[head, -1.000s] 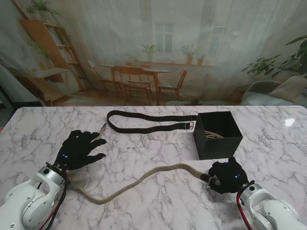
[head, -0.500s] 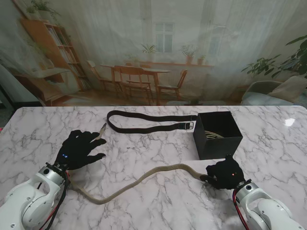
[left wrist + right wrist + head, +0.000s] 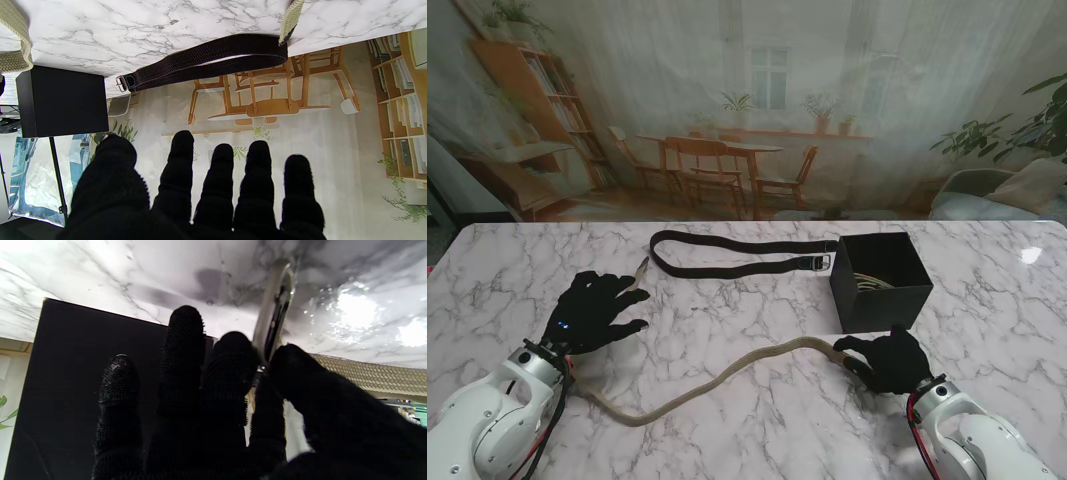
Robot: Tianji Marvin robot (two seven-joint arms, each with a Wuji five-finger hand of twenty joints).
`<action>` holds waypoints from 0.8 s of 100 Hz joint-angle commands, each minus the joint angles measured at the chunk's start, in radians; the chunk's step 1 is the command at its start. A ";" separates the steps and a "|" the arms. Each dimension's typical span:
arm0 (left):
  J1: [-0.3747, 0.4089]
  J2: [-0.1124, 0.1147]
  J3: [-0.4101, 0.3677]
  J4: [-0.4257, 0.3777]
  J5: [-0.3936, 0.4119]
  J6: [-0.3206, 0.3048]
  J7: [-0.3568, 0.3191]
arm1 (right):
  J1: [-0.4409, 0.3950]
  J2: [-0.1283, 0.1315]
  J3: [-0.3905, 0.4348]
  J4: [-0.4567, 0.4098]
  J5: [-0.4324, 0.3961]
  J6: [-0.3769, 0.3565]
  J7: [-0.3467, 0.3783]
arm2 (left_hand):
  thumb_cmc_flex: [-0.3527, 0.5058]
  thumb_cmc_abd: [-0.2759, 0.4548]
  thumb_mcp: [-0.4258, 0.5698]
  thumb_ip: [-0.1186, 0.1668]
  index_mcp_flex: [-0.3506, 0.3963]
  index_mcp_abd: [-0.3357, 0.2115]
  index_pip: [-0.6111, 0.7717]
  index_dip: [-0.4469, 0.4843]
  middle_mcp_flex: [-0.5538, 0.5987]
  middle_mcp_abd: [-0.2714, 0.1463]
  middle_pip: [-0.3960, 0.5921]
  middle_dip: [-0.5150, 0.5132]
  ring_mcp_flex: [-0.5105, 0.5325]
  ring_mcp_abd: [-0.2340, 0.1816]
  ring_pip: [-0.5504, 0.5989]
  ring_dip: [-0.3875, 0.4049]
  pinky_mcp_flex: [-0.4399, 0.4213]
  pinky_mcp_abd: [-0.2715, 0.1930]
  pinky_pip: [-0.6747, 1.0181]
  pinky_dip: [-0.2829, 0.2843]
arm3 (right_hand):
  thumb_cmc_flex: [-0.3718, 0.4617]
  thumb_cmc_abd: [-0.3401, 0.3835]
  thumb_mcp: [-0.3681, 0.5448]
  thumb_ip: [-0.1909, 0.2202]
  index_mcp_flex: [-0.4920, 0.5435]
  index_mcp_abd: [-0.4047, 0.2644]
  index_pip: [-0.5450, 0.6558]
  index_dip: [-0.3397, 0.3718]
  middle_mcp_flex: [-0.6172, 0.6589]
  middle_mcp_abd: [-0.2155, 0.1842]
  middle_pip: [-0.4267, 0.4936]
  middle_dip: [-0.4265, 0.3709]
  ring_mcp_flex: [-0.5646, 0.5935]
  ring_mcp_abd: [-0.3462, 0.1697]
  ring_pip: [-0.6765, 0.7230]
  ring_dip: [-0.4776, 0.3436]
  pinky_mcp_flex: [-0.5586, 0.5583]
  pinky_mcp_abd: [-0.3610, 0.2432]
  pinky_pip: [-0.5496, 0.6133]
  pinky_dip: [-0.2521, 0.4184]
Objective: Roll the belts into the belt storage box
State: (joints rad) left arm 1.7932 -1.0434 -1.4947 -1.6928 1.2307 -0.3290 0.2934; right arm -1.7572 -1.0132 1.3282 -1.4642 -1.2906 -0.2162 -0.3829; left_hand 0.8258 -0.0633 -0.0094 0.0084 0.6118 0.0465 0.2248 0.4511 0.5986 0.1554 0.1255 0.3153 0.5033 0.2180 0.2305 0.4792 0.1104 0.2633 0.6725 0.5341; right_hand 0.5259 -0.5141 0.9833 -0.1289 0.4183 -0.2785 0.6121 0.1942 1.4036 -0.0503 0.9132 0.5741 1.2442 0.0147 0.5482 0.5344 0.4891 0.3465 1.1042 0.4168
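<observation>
While the right hand [image 3: 889, 362] sits on the buckle end of the long beige woven fabric belt [image 3: 727, 376], the rolling has not begun and most of the strap lies flat on the white marble-pattern tabletop [image 3: 757, 300]. Right wrist view: thumb and a finger pinch the silver metal buckle [image 3: 275, 311], the other fingers [image 3: 185, 340] extended toward the box wall. So the right hand is clamped on the belt end.

Key relation: from the right hand the belt runs out at about 8 o'clock in the stand view, long axis diagonal, far end sticking out past the left fingertips. Square black open-top belt storage box [image 3: 882, 285] is at 12 o'clock from the right hand, just beside the fingertips; a light coil seems to sit inside it. Right hand is by far nearer to box and buckle.

Left hand [image 3: 592, 310] hovers with fingers [image 3: 217, 173] spread apart, holding nothing, palm down. Dark brown braided belt with silver buckle [image 3: 732, 255] lies folded double at 1 o'clock from the left hand, long axis left-right, untouched, buckle end near the box.

No brands, labels or readable writing visible.
</observation>
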 commanded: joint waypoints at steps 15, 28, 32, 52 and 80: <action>-0.002 -0.002 0.004 0.004 -0.001 -0.003 -0.007 | 0.006 -0.005 -0.002 0.014 0.011 -0.036 -0.004 | 0.030 0.046 -0.018 -0.015 -0.025 0.032 -0.011 0.005 -0.019 0.001 0.015 0.008 0.001 0.003 0.016 0.008 -0.016 0.027 0.020 0.012 | 0.104 0.038 0.044 0.035 -0.075 -0.179 0.040 0.037 0.052 0.006 0.003 -0.021 0.040 -0.012 0.040 0.015 -0.006 0.020 0.011 -0.014; -0.002 -0.002 0.005 0.004 -0.003 -0.003 -0.004 | -0.003 -0.004 0.015 -0.003 0.025 -0.074 0.050 | 0.032 0.046 -0.017 -0.015 -0.028 0.034 -0.012 0.004 -0.019 0.002 0.017 0.008 0.002 0.004 0.017 0.008 -0.015 0.028 0.021 0.012 | 0.128 0.076 0.030 0.029 0.165 -0.204 0.119 0.076 0.052 0.012 -0.077 -0.045 0.011 -0.001 0.018 0.011 -0.037 0.044 -0.011 -0.013; -0.002 -0.002 0.005 0.004 -0.003 -0.003 -0.004 | -0.002 -0.003 0.015 -0.002 0.022 -0.080 0.052 | 0.031 0.046 -0.018 -0.015 -0.027 0.034 -0.011 0.004 -0.019 0.003 0.017 0.008 0.002 0.004 0.017 0.009 -0.015 0.028 0.021 0.012 | 0.125 0.045 0.020 -0.036 0.225 -0.140 0.150 -0.015 0.053 0.006 -0.105 -0.042 0.007 -0.008 0.009 0.012 -0.039 0.038 -0.016 -0.006; 0.000 -0.002 0.003 0.002 -0.002 -0.002 -0.007 | -0.011 -0.005 0.029 -0.022 0.043 -0.110 0.099 | 0.030 0.047 -0.018 -0.015 -0.025 0.034 -0.010 0.004 -0.021 0.003 0.016 0.008 0.000 0.004 0.016 0.008 -0.019 0.029 0.019 0.010 | -0.112 0.038 -0.019 -0.025 0.405 0.289 0.181 -0.056 0.053 0.046 -0.308 -0.108 -0.046 -0.008 -0.049 -0.003 -0.073 0.028 -0.031 0.000; 0.000 -0.002 0.003 0.001 -0.003 -0.001 -0.010 | -0.073 -0.009 0.114 -0.140 0.162 -0.190 0.382 | 0.030 0.047 -0.018 -0.015 -0.028 0.034 -0.011 0.003 -0.023 0.004 0.015 0.007 -0.002 0.006 0.015 0.008 -0.019 0.030 0.016 0.008 | -0.206 0.054 0.016 0.066 0.253 0.426 -0.069 0.089 -0.099 0.058 -0.539 -0.210 -0.208 -0.026 -0.188 -0.062 -0.176 0.020 -0.098 0.003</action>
State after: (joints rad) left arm 1.7923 -1.0437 -1.4942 -1.6909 1.2291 -0.3296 0.2982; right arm -1.8068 -1.0268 1.4347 -1.5863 -1.1173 -0.4038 -0.0079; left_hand 0.8260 -0.0633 -0.0094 0.0084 0.6118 0.0568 0.2248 0.4511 0.5986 0.1554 0.1257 0.3153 0.5033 0.2180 0.2311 0.4806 0.1103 0.2633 0.6725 0.5341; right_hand 0.3608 -0.4750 0.9832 -0.0945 0.7153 0.0799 0.5603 0.2556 1.3344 -0.0018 0.4294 0.3840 1.0743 0.0266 0.4124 0.4986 0.3505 0.3478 1.0239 0.4159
